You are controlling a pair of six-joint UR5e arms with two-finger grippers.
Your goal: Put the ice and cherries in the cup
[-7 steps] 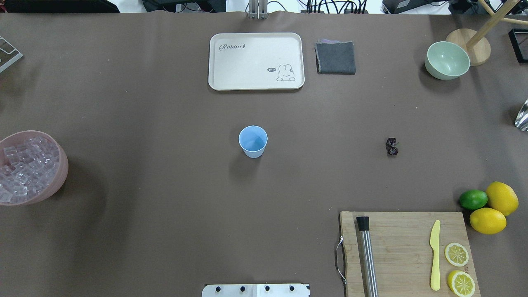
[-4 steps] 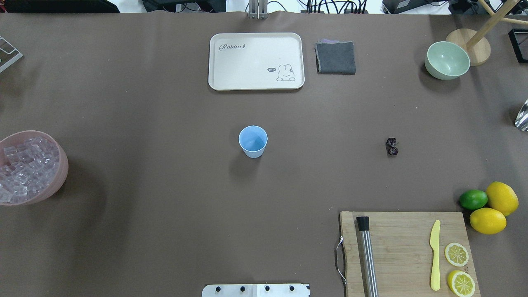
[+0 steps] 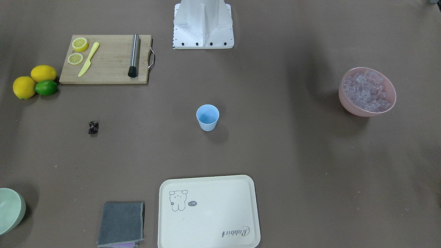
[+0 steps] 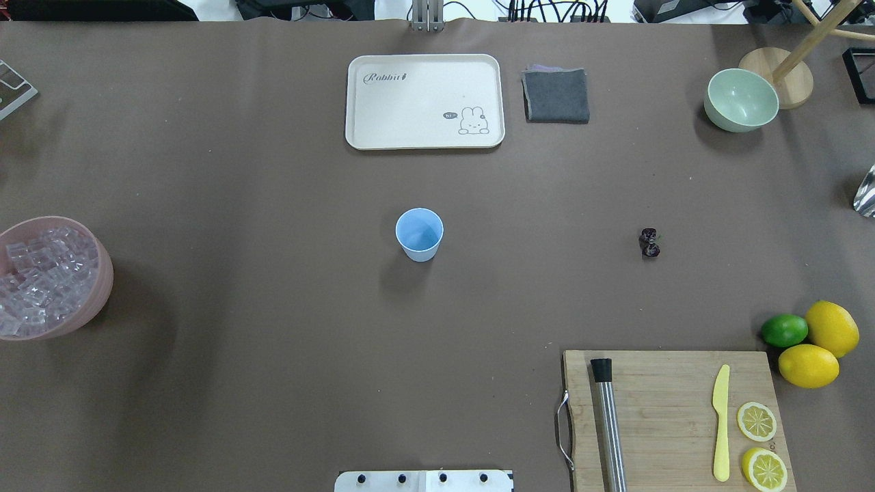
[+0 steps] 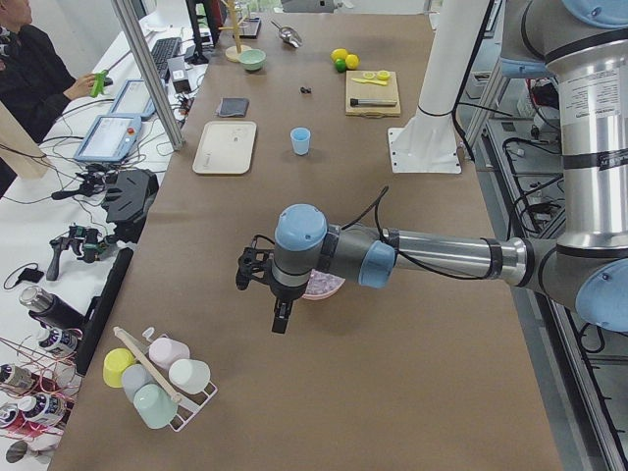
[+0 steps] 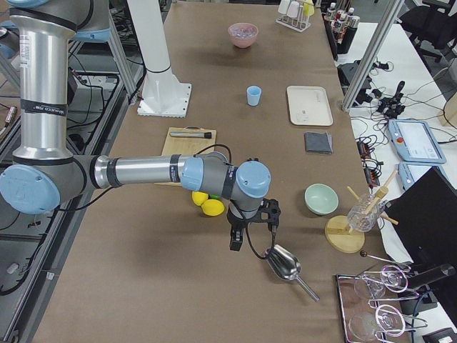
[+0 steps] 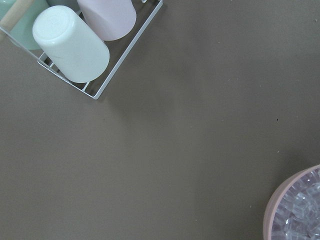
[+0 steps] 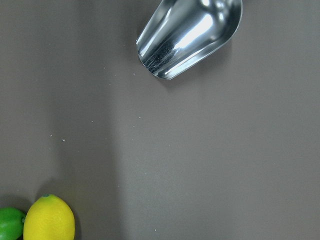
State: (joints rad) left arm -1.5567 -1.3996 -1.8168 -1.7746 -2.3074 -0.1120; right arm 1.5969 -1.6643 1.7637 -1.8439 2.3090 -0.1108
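The cup (image 4: 419,234) stood mid-table, the cherries (image 4: 649,242) well to its right, the ice (image 4: 41,280) in a pink bowl (image 4: 104,290) far left. Whether the left gripper (image 5: 250,273) or the right gripper (image 6: 268,213) was open could not be told.

I can't judge either jaw gap: left gripper (image 5: 279,320) and right gripper (image 6: 235,243) show only in side views. The pink bowl (image 4: 104,280) runs off my overhead edge; cherries (image 4: 649,242) too small to count

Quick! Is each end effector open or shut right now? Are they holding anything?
Left end effector: cannot be told; it shows only in a side view.
Right end effector: cannot be told, for the same reason.
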